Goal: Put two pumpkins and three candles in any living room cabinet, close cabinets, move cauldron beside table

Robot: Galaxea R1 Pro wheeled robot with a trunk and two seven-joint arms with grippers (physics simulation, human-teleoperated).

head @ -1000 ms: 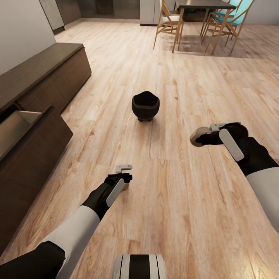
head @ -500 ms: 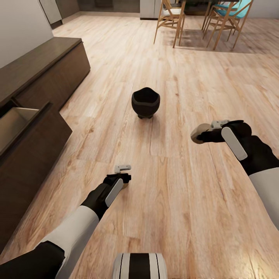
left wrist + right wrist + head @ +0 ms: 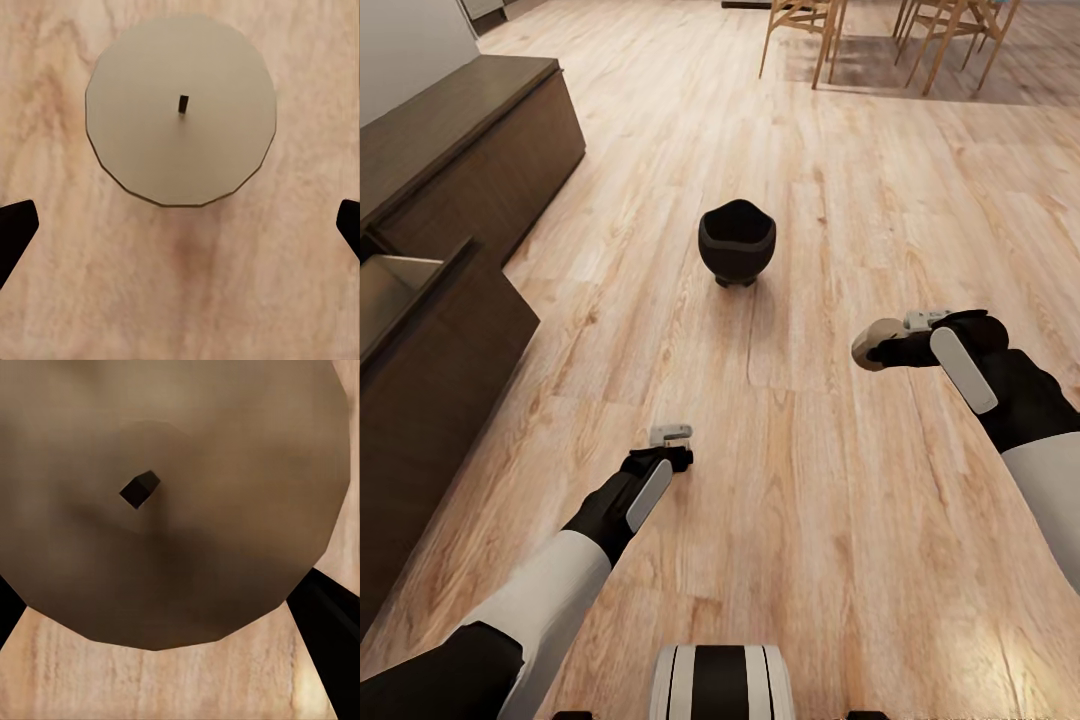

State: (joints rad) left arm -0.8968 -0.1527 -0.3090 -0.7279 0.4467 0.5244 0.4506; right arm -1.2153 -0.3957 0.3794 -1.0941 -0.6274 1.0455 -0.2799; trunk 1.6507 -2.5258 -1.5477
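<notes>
Right tool [image 3: 872, 345] clamps candle [image 3: 172, 502] | left tool [image 3: 670, 440] apart | cabinet [image 3: 450, 200] cut off

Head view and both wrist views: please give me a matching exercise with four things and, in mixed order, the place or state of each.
Things:
1 cauldron
2 cabinet drawer
3 first candle
4 second candle

States:
A pulled open
B held in the right tool
C standing on the floor below the open left tool
D alone on the floor, ahead of both arms

Pairs: 1-D, 2-A, 3-B, 4-C
</notes>
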